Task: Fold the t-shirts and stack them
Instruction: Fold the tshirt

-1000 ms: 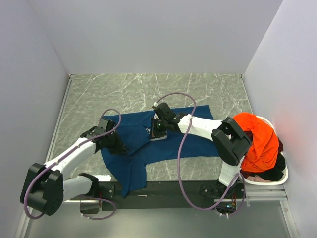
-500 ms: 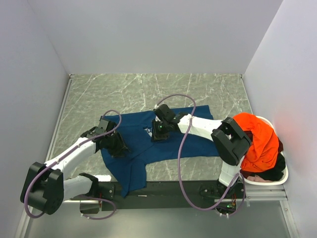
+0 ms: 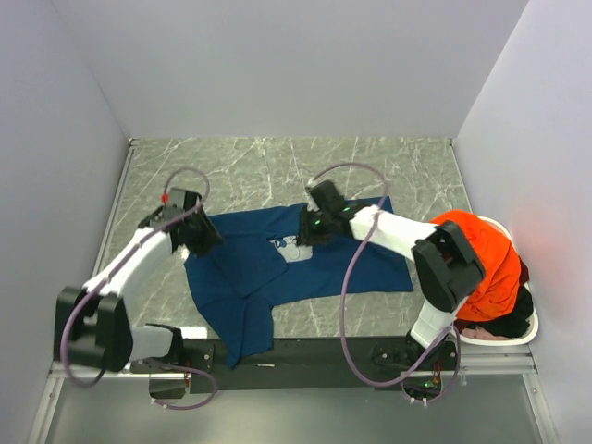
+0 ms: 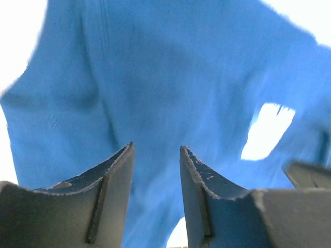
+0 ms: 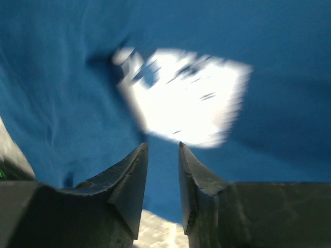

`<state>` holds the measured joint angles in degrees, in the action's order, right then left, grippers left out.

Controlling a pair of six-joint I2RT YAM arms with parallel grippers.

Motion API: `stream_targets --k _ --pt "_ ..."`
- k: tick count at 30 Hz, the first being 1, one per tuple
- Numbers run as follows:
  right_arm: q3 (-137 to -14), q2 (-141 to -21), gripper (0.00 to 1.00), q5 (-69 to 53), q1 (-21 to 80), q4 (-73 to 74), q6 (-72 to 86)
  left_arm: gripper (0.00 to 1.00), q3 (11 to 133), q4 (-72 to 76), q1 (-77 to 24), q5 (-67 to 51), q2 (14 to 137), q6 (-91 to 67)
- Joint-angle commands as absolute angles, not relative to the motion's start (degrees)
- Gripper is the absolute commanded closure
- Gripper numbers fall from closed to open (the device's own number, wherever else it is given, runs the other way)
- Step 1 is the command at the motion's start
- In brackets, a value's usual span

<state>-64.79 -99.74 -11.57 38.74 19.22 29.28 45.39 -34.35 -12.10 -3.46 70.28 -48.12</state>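
The navy blue t-shirt lies spread on the marble table, with its pale chest print facing up and one part hanging over the near edge. My left gripper hovers over the shirt's left edge, open and empty; its wrist view shows blue cloth beyond the jaws. My right gripper is above the print, with its jaws slightly apart and nothing between them. The orange t-shirt is draped over the basket on the right, with dark clothes under it.
The white oval basket stands at the right near corner. Grey walls close in the table on the left, back and right. The black mounting rail runs along the near edge between the arm bases.
My left gripper has moved back and to the left, to the shirt's left edge. My right gripper has shifted a little to the right and back. The print now shows more fully.
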Motion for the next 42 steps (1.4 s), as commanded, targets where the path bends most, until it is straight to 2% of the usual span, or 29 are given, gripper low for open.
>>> stream_targets --k 1,8,15,23,27,42 --pt "-64.1 -94.8 0.62 -9.1 32.0 17.8 27.5 0.55 52.3 -29.7 -8.3 -0.2 77.4 -42.3" --pt "-64.2 -93.6 0.60 -7.2 21.3 17.6 27.9 0.66 63.9 -26.7 -4.2 -0.2 95.3 -39.0" --pt "-65.7 -96.3 0.59 -5.5 13.8 17.3 28.2 0.74 68.4 -27.9 1.1 3.3 106.6 -36.7" --pt "-70.7 -101.9 0.56 -4.5 7.4 18.0 27.8 0.72 73.4 -28.0 8.3 5.1 112.6 -34.4" --pt "-73.8 -104.6 0.56 -4.7 5.1 18.2 26.5 0.69 76.8 -28.6 8.4 4.8 114.9 -31.9" --pt "-85.7 -116.4 0.55 -13.1 1.9 22.2 22.1 0.62 76.9 -26.9 8.4 6.5 114.5 -29.5"
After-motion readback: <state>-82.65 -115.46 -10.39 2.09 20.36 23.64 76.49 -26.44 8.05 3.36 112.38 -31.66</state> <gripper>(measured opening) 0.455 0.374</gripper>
